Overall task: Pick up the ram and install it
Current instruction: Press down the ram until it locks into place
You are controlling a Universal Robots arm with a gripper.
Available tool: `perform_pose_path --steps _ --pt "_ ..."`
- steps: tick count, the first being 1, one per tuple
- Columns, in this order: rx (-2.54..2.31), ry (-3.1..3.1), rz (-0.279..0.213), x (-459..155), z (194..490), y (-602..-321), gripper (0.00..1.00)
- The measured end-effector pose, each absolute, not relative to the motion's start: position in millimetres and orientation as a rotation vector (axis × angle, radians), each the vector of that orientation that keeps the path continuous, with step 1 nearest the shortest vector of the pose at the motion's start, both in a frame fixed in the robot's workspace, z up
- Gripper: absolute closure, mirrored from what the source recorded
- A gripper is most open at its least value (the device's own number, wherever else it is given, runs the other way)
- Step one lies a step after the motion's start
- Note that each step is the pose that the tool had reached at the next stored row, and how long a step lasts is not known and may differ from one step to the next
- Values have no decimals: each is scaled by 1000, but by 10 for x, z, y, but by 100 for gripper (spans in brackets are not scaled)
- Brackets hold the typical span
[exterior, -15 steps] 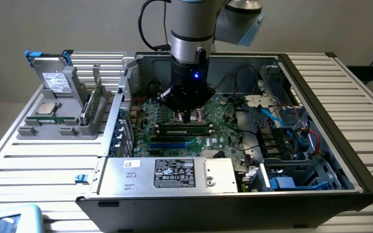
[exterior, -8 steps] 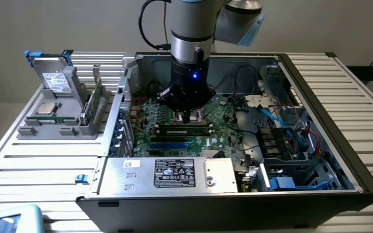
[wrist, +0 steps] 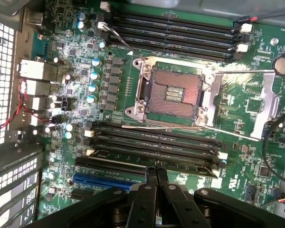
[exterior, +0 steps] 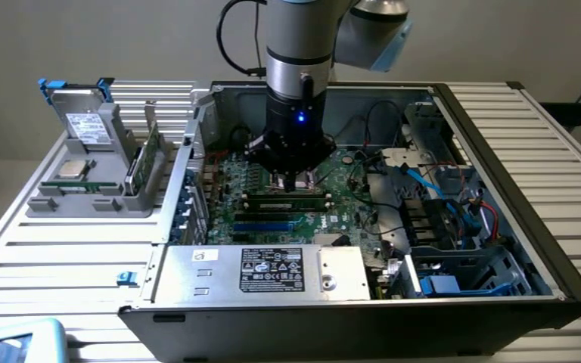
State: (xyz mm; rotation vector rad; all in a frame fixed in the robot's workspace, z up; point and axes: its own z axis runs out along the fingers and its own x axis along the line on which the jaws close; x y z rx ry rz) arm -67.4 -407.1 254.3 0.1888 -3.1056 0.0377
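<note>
In the exterior view, the Universal Robots arm reaches straight down into an open computer case that lies on its side on a slatted metal table. Its gripper sits low over the green motherboard, right at the bank of long memory slots. The ram lies lengthwise in 1 of those slots, directly under the fingertips, a thin green stick with dark chips. Whether it is fully seated cannot be told from here. A silver power supply with a white label fills the case's near edge. On the exterior view's left, outside the case, a grey fixture holds a drive, a processor and another upright green board.

In the wrist view, the gripper has its 2 dark fingers pressed together, with nothing pinched between them. Their tips rest at the lower bank of black slots, over the ram, which lies along a slot there. An empty CPU socket with its metal frame open sits between this bank and a second bank of 4 slots. A blue slot runs beside the gripper body.
</note>
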Motion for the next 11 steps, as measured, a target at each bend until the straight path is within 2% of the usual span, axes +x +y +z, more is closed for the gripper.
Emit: perform_pose_path --steps 11 --pt "101 -3109 40 -674 2543 -4071 89"
